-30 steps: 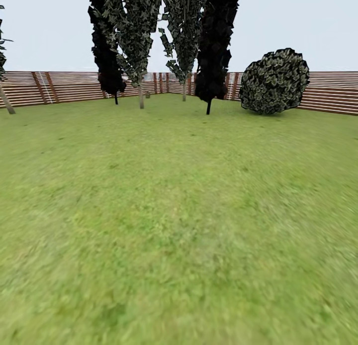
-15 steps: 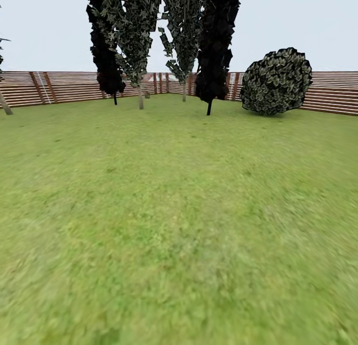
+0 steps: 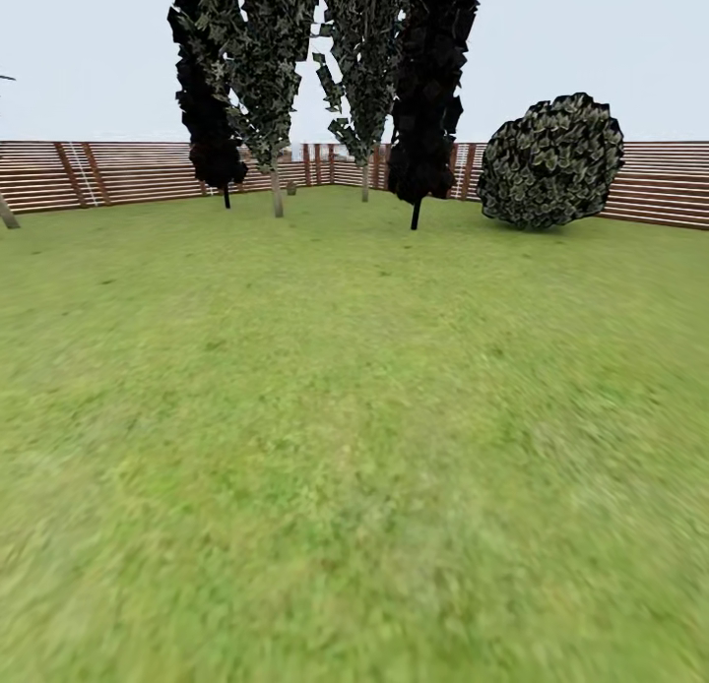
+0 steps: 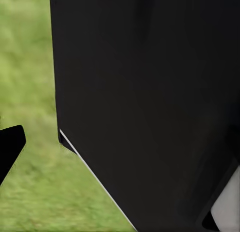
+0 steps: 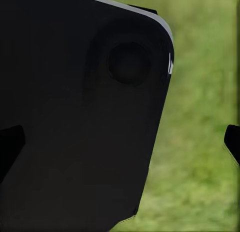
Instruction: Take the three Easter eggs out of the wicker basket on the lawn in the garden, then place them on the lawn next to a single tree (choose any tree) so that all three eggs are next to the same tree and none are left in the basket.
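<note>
**Open lawn ahead, trees at the far fence**

In the head view the lawn spreads across the lower two thirds of the frame, mottled green with yellowish patches and smeared to a blur toward the bottom edge. Along the top third runs a brown fence of horizontal slats. In front of it, at upper centre, stands a cluster of trees whose crowns are cut off by the top edge. One tree has a straight pale trunk and blocky dark foliage flecked with pale leaves; a second pale trunk stands further back. Two narrow, nearly black cypresses flank them. At upper right sits a rounded bush, dark with pale leaf flecks. A slanted pale trunk is clipped by the left edge.

In the left wrist view a flat black robot panel with a thin pale edge hides most of the frame; blurred grass shows at the left, and a dark fingertip pokes in at the left edge. In the right wrist view a rounded black housing with a circular recess blocks the grass; dark finger tips show at both side edges. I cannot tell how wide either claw stands.
</note>
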